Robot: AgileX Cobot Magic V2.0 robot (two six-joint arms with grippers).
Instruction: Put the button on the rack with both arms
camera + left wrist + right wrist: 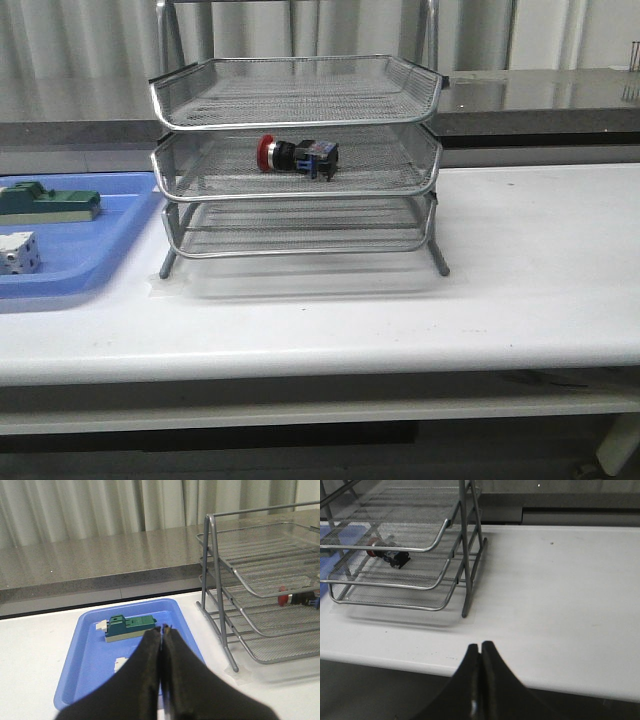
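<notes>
The button (pixel 297 154) lies on its side in the middle tier of the silver wire rack (pixel 296 197), red head to the left. It also shows in the left wrist view as the button (pixel 298 599) and in the right wrist view as the button (pixel 387 554). My left gripper (pixel 162 628) is shut and empty, held in front of the blue tray, well apart from the rack (pixel 260 590). My right gripper (pixel 480 644) is shut and empty over the table's front edge, clear of the rack (pixel 405 555). Neither arm appears in the front view.
A flat blue tray (pixel 95 255) sits left of the rack, holding a green block (pixel 50 203) and a white cube-like part (pixel 18 252). The same blue tray (pixel 90 655) and green block (pixel 130 628) show in the left wrist view. A grey counter (pixel 540 95) runs behind the white table (pixel 540 260).
</notes>
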